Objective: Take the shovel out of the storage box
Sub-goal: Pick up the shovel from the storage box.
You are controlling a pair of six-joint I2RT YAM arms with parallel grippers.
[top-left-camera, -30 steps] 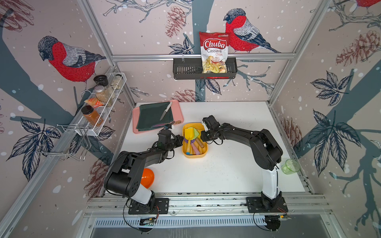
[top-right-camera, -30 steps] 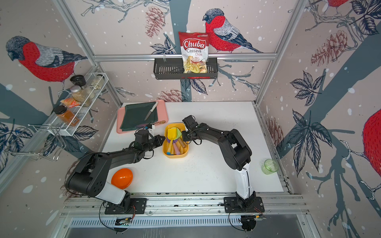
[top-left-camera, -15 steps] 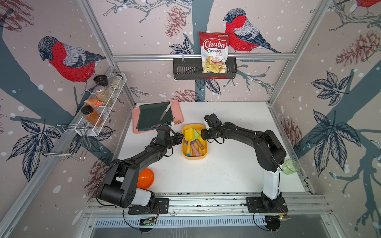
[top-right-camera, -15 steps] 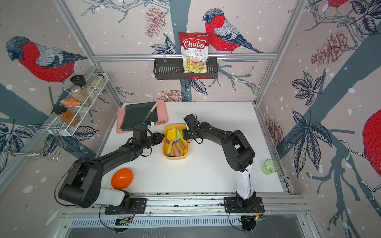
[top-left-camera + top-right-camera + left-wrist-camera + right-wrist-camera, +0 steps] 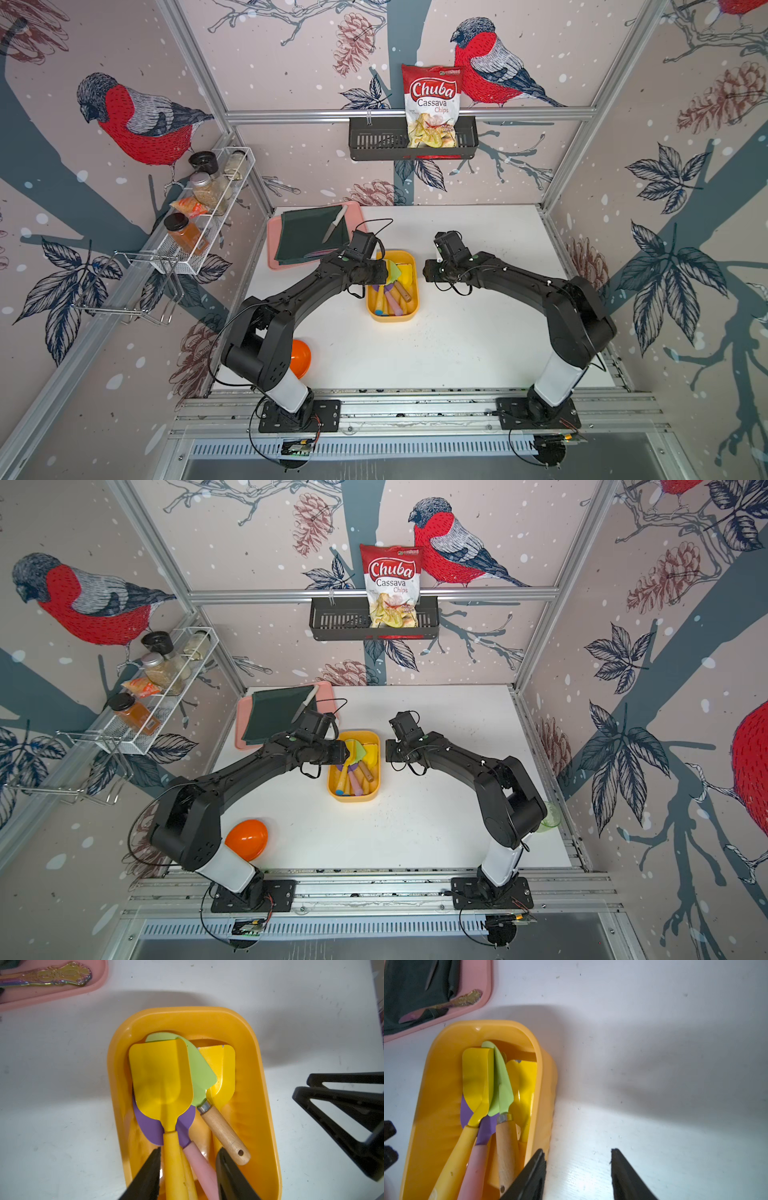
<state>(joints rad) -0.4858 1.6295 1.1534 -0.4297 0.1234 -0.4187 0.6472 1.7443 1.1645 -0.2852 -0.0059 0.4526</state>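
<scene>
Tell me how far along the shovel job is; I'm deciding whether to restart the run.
Barely started. Done: only the approach, with the left pincer open above the storage box. In hand: nothing; its jaws straddle the handles of the top yellow shovel and a pink-handled tool, not closed on them. The right pincer is open beside the box. Left: close, lift, set the shovel outside.

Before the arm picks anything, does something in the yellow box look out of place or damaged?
Nothing is spilled. In the box, the green trowel leans tilted on its edge between the top shovel and a second shovel, whose blade corner looks chipped.
</scene>
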